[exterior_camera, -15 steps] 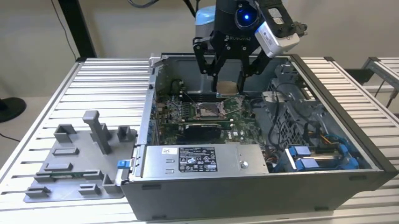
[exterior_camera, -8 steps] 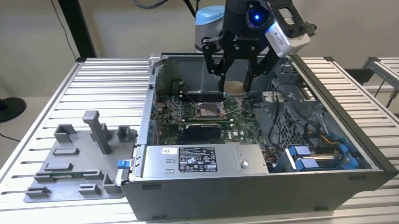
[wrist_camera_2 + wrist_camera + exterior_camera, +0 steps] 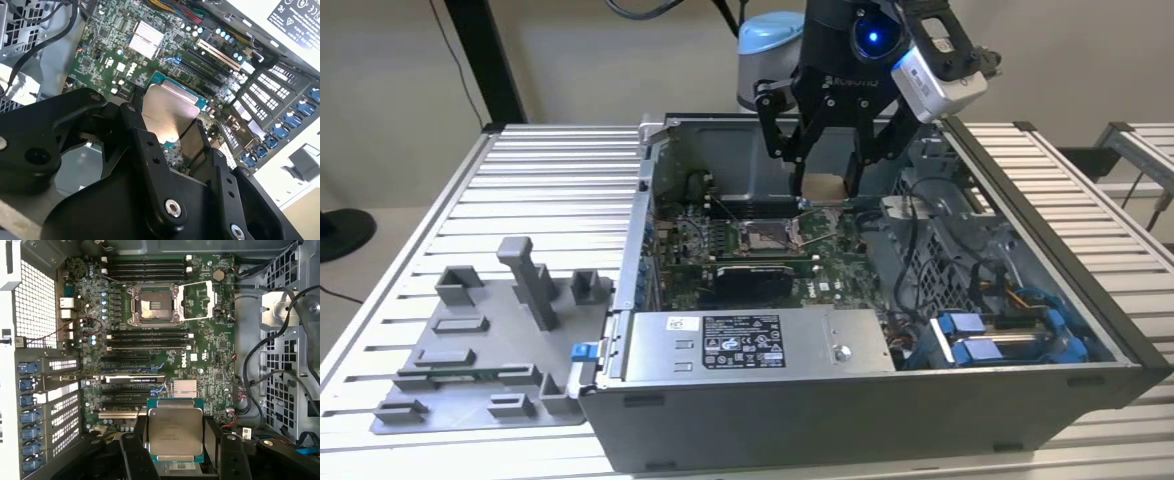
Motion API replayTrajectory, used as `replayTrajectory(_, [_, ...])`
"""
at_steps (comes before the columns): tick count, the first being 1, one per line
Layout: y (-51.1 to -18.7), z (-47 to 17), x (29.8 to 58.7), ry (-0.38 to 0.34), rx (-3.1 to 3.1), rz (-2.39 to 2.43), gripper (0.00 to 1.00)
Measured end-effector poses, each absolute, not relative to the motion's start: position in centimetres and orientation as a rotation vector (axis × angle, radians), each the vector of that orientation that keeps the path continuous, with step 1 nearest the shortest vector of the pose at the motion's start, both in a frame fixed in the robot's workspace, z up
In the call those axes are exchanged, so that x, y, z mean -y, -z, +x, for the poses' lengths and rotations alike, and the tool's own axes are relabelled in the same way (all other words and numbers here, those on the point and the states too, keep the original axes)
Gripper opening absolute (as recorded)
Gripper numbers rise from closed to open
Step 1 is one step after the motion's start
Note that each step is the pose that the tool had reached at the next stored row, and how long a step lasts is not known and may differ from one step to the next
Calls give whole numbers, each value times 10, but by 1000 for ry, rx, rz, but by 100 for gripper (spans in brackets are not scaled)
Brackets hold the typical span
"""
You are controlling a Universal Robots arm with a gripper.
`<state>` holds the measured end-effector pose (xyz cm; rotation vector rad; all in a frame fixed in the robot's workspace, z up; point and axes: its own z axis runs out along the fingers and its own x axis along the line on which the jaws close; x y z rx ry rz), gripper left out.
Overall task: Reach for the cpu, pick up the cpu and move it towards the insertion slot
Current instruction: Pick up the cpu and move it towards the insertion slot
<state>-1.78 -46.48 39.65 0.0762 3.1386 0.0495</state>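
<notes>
Holding the cpu (image 3: 175,434) between its two black fingers (image 3: 136,457), our gripper (image 3: 827,188) has the chip clamped by opposite edges and lifted clear of anything beneath it. We see the chip's silvery top and its teal-edged rim in both wrist views (image 3: 167,117), and as a small tan square between the fingertips in the exterior view (image 3: 822,186). It hangs inside the open computer case (image 3: 1107,345), above the green motherboard (image 3: 200,365), touching only the fingers.

The insertion slot (image 3: 150,305) sits on that board with its metal frame flipped open to one side and its centre bare. In the exterior view the slot (image 3: 765,237) lies farther from the camera than the chip and a little toward that view's left, so the chip is near the slot but not over it. In the first wrist view several long black slots (image 3: 147,340) and a small finned block (image 3: 186,387) lie between the chip and the slot.

We judge the reach and the pick-up done, and the carry toward the slot under way but unfinished.

Outside the case, at the exterior view's left, a grey tray (image 3: 487,340) with upright blocks rests on the slatted metal table (image 3: 560,180).
</notes>
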Motion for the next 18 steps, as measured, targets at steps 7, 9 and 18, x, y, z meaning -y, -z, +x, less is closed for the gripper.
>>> replayTrajectory(7, [-396, -18, 463, -50, -3139, 76, 0])
replayTrajectory(9, [-396, -18, 461, -49, -3139, 76, 0])
replayTrajectory(18, [-396, -18, 449, -49, -3139, 76, 0])
